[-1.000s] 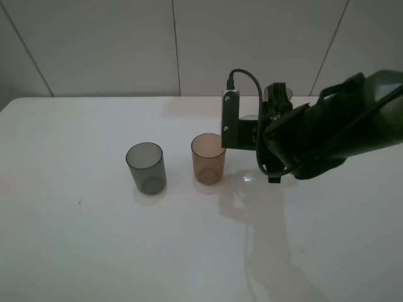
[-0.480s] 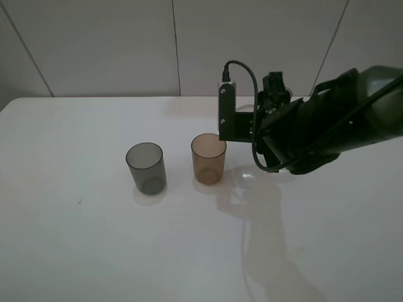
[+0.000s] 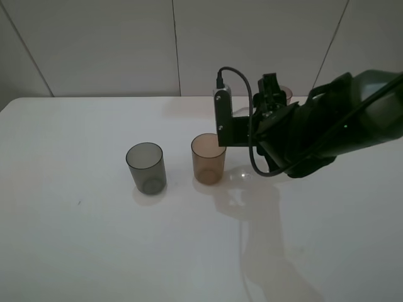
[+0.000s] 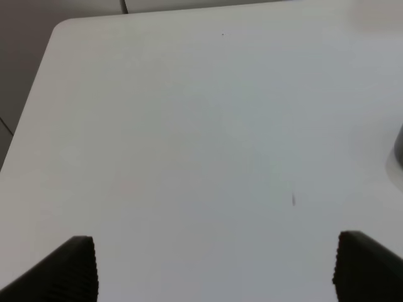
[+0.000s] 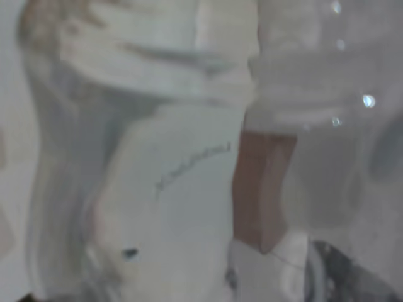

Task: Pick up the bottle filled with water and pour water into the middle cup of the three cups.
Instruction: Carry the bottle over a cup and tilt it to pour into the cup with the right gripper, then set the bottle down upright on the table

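Exterior high view: soft, slightly dim light from above; faint diffuse shadow of right arm (image 3: pixel 327 129) on surface (image 3: pixel 82 251), falling toward camera. Left wrist view: evenly lit, clear. Right wrist view: bottle (image 5: pixel 157 157) badly out of focus, few pinpoint glints.

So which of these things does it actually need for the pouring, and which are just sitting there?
Needed:
clear bottle, filling the right wrist view
amber middle cup

Just there:
grey cup
pinkish cup, mostly hidden behind the arm
left claw, open, holding nothing
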{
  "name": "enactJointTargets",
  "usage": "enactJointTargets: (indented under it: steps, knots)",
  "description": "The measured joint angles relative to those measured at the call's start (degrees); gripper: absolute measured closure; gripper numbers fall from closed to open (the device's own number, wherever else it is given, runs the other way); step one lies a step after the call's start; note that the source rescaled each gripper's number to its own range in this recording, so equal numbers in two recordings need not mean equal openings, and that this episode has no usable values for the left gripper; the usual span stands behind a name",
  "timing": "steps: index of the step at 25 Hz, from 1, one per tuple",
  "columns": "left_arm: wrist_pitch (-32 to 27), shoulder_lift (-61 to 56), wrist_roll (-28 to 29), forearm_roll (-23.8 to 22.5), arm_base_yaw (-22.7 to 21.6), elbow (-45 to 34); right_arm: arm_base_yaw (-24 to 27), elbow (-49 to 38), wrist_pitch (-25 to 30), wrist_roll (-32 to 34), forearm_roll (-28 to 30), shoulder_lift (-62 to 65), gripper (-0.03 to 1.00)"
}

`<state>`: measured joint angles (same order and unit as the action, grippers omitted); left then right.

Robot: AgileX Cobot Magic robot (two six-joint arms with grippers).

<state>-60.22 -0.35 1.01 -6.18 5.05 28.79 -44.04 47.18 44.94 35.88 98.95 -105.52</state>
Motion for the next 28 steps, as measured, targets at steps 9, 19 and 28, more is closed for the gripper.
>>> enactJointTargets:
  steps: [9,19,28]
  knots:
    - [0.0,0.0,0.0,0.0,0.0,0.0,-0.1,0.0,0.4,-2.9,0.0,0.0,0.94]
    - [0.0,0.0,0.0,0.0,0.0,0.0,-0.7,0.1,0.7,-7.0,0.0,0.0,0.94]
    - [0.0,0.0,0.0,0.0,0.0,0.0,-0.7,2.2,2.0,-9.5,0.0,0.0,0.94]
